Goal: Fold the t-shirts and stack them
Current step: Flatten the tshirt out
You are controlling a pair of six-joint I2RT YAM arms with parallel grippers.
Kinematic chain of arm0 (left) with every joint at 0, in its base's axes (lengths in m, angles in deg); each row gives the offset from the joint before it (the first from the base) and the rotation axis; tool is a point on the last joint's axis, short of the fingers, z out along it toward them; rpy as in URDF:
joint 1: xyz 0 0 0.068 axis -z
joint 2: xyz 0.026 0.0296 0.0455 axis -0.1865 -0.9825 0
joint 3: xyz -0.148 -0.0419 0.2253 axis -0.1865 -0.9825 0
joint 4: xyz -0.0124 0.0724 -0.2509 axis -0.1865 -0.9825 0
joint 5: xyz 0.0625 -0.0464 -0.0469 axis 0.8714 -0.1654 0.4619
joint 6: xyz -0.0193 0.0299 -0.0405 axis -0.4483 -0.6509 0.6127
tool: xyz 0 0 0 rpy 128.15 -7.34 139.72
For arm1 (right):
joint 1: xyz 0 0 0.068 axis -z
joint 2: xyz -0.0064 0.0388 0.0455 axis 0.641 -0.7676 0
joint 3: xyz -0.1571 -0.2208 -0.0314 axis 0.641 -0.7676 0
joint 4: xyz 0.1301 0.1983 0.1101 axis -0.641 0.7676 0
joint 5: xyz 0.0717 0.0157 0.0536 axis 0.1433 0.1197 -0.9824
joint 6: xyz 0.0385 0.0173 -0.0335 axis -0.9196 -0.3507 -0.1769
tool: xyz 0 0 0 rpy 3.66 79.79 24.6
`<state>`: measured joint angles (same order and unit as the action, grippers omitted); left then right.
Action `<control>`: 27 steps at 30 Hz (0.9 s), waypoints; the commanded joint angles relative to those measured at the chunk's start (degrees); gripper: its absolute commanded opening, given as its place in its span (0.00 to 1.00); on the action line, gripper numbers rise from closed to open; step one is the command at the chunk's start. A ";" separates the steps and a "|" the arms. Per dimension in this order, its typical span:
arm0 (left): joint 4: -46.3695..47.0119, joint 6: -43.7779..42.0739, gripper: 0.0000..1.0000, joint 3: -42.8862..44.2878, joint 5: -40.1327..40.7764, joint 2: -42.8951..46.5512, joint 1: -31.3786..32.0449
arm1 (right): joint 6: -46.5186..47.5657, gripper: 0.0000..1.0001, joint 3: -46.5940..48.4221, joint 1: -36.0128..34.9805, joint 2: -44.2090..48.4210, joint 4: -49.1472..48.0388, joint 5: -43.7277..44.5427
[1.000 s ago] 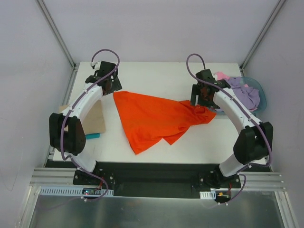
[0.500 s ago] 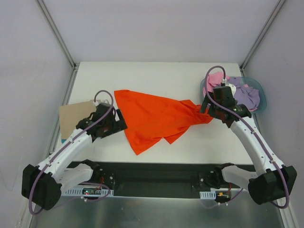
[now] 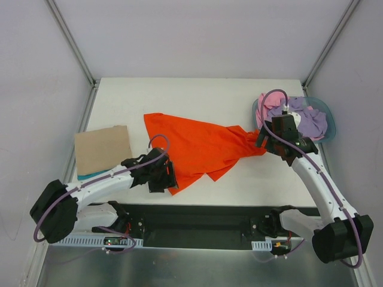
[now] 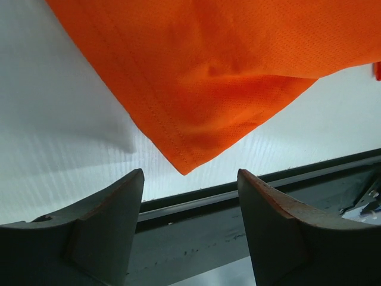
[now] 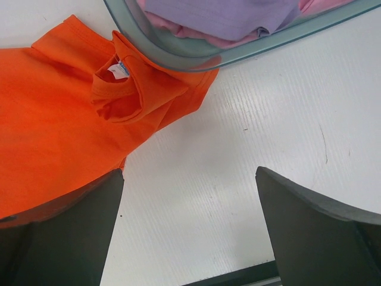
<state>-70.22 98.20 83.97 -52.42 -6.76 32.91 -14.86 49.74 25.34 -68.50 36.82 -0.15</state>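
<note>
The large orange t-shirt lies spread and rumpled across the middle of the table. Its near corner lies just ahead of my left gripper, which is open and empty at the table's front edge. The shirt's collar lies against the basin. My right gripper is open and empty above bare table, beside the collar. The lilac-purple t-shirt and the pink t-shirt lie bunched in the blue-grey basin; both show in the right wrist view, lilac-purple t-shirt, pink t-shirt.
A brown cardboard sheet lies at the left of the table over something teal. The black frame rail runs along the table's front edge, right below my left gripper. The basin's rim sits close ahead of my right gripper.
My left gripper has swung from the shirt's far left corner down to its near corner at the front edge. My right gripper has moved slightly back from the collar.
</note>
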 commanded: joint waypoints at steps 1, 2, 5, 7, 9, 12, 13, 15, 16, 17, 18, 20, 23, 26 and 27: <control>1.93 1.78 0.62 3.15 -1.98 -4.50 3.09 | -0.45 0.97 -0.62 1.16 3.13 -1.35 0.90; 1.93 2.13 0.61 3.06 -1.80 -5.38 3.36 | -0.36 0.97 -0.88 1.60 3.31 -1.35 0.90; 1.84 3.01 0.51 3.41 -0.13 -8.72 4.42 | 0.43 0.97 -1.15 2.13 3.93 -1.17 0.46; 1.84 2.93 0.42 4.81 1.27 -11.44 4.77 | 0.78 0.97 -1.41 2.31 4.36 -1.00 0.37; 1.84 2.84 0.38 5.78 2.06 -14.07 5.56 | 0.96 0.97 -1.85 2.48 4.63 -0.91 0.20; 1.50 2.23 0.17 7.46 4.08 -17.41 6.09 | 1.05 0.97 -2.38 3.01 4.63 -0.91 -0.15; 1.23 2.57 0.00 7.81 4.78 -18.04 6.09 | 1.13 0.97 -2.47 3.10 4.63 -0.91 -0.42; -0.08 2.75 0.00 8.25 7.76 -18.75 6.09 | 1.66 0.97 -2.82 3.19 4.72 -0.91 -0.94; -0.79 2.84 0.00 8.68 8.91 -18.57 6.09 | 1.75 0.97 -2.99 3.27 4.98 -0.82 -0.86; -2.71 2.75 0.00 8.95 12.05 -18.05 6.00 | 2.18 0.97 -3.08 3.36 5.15 -0.82 -0.94; -3.86 2.93 0.00 9.30 13.83 -16.30 6.00 | 2.71 0.97 -3.17 3.36 5.42 -0.73 -0.77; -8.76 2.93 0.00 10.18 18.30 -13.40 6.00 | 2.98 0.97 -3.52 3.45 5.77 -0.56 -0.94; -15.71 4.42 0.00 11.67 29.55 -2.80 5.48 | 3.42 0.97 -4.31 3.45 6.38 -0.38 -2.96; -21.44 3.11 0.00 11.59 35.63 5.91 0.83 | 3.51 0.97 -5.88 3.45 5.95 -0.47 -6.39; -22.40 2.41 0.00 11.50 36.16 7.95 -0.93 | 3.77 0.97 -6.33 3.54 5.69 -0.56 -7.35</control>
<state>-82.35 101.29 93.37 -29.03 -9.23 37.13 -12.39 45.09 28.51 -63.32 36.56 -3.15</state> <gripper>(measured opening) 0.011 0.971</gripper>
